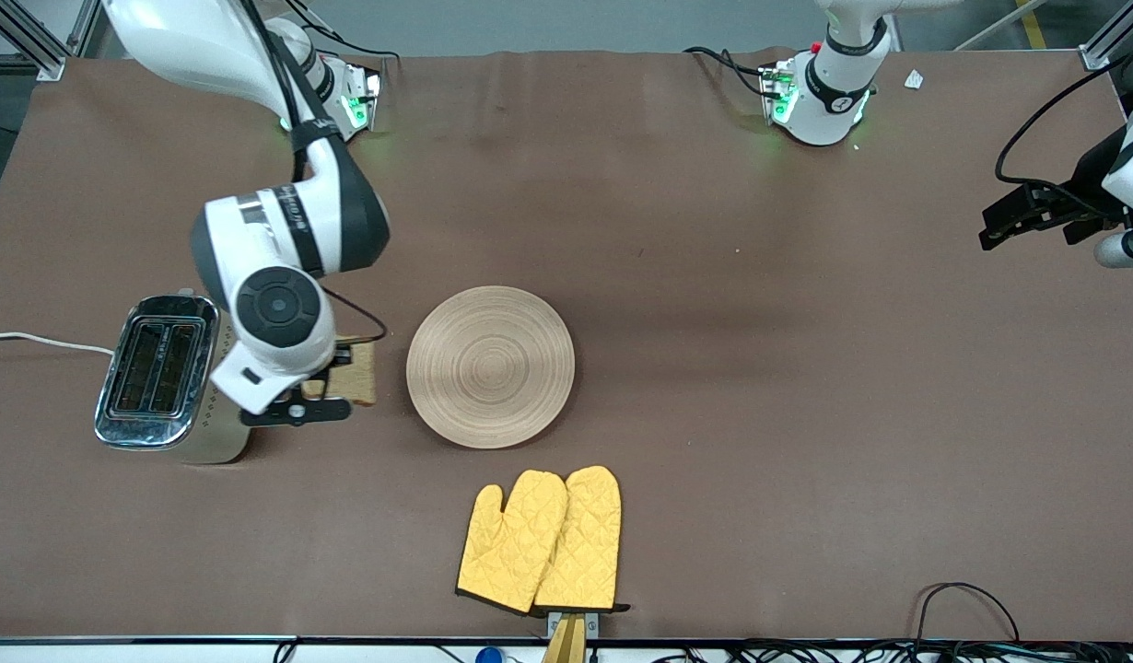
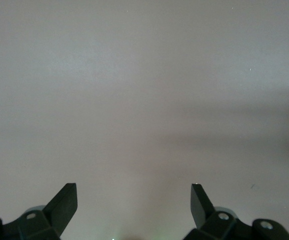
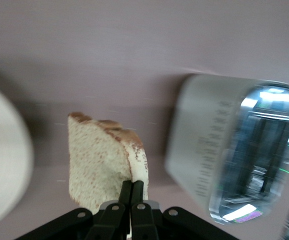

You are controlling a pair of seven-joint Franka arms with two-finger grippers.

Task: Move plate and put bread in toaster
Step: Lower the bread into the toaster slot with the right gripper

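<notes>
**Front view: bread held aloft between toaster and plate**

Front view shows the right arm reaching down from its base to the right arm's end of the table, where its right gripper (image 3: 132,192) is clenched on the bread (image 1: 356,373). The slice hangs in the air just beside the toaster (image 1: 161,378), over the strip of table between the toaster and the plate (image 1: 490,366). In the right wrist view the fingers (image 3: 126,194) pinch one edge of the slice, which stands on edge, its pale crumb face and darker crust showing.

The toaster stands upright on the brown table (image 1: 760,414), both slots in its chrome top facing up, a white power cord (image 1: 41,342) running off toward the table's edge. The wooden plate lies flat near the middle of the table, well apart from the toaster. A pair of yellow oven mitts (image 1: 543,540) lies nearer to the front camera than the plate, one overlapping the other.

The left arm waits at its own end of the table. Its left gripper (image 2: 134,202) is released, the fingers (image 2: 64,202) spread wide over bare table with nothing between them.
</notes>
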